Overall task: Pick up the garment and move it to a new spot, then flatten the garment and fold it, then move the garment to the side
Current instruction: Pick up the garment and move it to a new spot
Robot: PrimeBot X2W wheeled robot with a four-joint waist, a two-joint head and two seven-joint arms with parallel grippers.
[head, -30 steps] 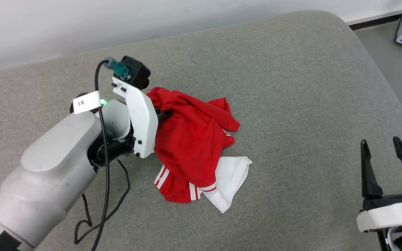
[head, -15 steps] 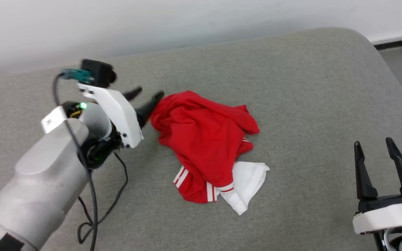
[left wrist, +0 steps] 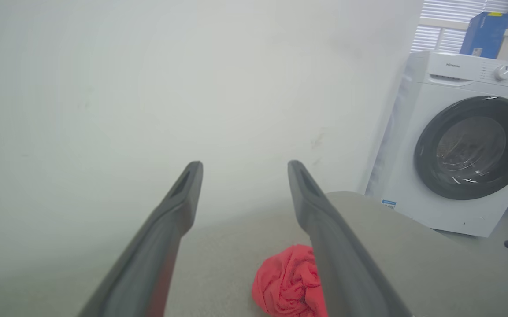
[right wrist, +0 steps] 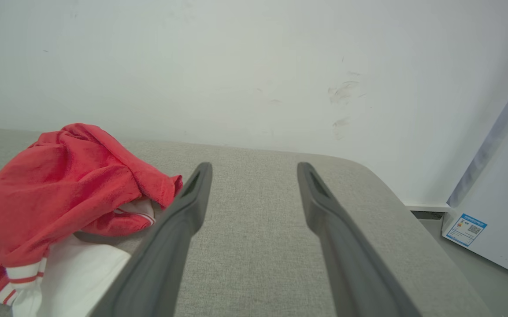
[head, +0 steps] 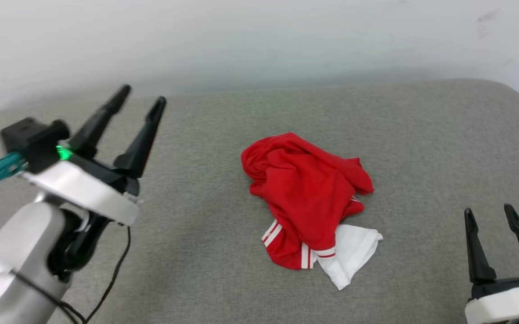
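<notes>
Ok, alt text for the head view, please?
A crumpled red garment with a white sleeve and striped trim lies in a heap on a grey padded surface, touched by neither gripper. The left gripper is raised, open, at the left; the right gripper sits open at the lower right.

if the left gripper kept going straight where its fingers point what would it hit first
Probably the plain white wall: the open left gripper aims over the grey fabric cushion. The crumpled red and white jersey lies off to its right.

grey cushion (head: 286,112) | white wall (head: 259,36) behind | washing machine (left wrist: 469,145) beside | blue box (left wrist: 485,28) on top
</notes>
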